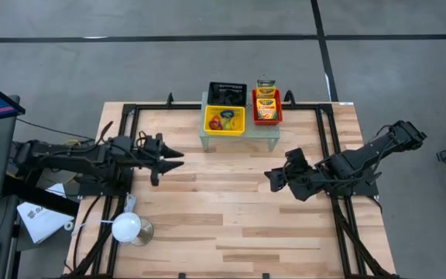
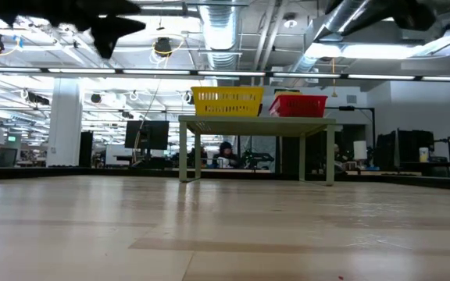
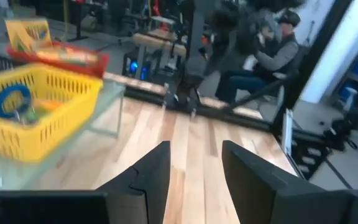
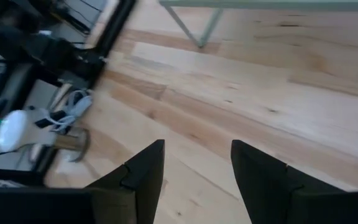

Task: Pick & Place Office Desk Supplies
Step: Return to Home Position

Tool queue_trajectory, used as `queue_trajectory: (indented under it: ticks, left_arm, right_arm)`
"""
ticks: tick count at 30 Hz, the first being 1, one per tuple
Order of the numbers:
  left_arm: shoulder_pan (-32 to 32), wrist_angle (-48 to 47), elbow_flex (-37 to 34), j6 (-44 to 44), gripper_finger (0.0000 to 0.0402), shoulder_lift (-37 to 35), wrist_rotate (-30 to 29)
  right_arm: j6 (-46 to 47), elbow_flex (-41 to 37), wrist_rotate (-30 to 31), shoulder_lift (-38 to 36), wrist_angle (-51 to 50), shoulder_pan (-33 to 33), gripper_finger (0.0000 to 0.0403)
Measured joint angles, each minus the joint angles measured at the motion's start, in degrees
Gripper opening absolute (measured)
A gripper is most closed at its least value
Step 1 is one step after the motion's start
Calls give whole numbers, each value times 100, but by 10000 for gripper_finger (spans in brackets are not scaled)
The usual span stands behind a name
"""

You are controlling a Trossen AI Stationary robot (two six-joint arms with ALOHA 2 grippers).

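On a pale green shelf (image 1: 238, 139) at the table's far middle stand a yellow basket (image 1: 224, 120) with coloured ring bands, a black basket (image 1: 228, 93) and a red basket (image 1: 267, 108) with yellow-green crayon boxes. In the left wrist view a blue ring (image 3: 11, 99) lies in the yellow basket (image 3: 36, 115). My left gripper (image 1: 175, 155) hovers open at the table's left, pointing level toward the right. My right gripper (image 1: 272, 177) hovers open at the right, slanting down toward the left. Nothing lies between either pair of fingers (image 3: 157, 180) (image 4: 145, 180).
A white round-headed lamp (image 1: 127, 227) stands near the table's near left corner, also in the right wrist view (image 4: 11, 130). Black frame rails (image 1: 327, 132) run along the table's sides. Bare wood (image 1: 231, 209) lies between the arms. A person (image 3: 272, 50) sits beyond the table.
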Motion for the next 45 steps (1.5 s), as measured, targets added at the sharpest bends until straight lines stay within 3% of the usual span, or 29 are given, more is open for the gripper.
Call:
queue_trajectory:
  ticks: [12, 23, 31, 39, 45]
  left_arm:
    - [62, -545, -1176, -160, 140, -2069, 75]
    - [62, -1035, -1539, -154, 140, -3089, 71]
    - [62, -1095, -2016, -208, 140, -3796, 71]
    - [62, -1101, -2352, -462, 140, -3771, 84]
    - [58, -1098, -2355, -667, 140, -3301, 123]
  right_arm:
    - [28, -1, 254, 101, 346, 203, 182]
    - [598, -4, 125, 650, 434, 306, 182]
    - [717, -4, 128, 602, 583, 337, 182]
    - [675, 0, 143, 595, 582, 337, 182]
    - [300, 0, -91, 597, 626, 209, 182]
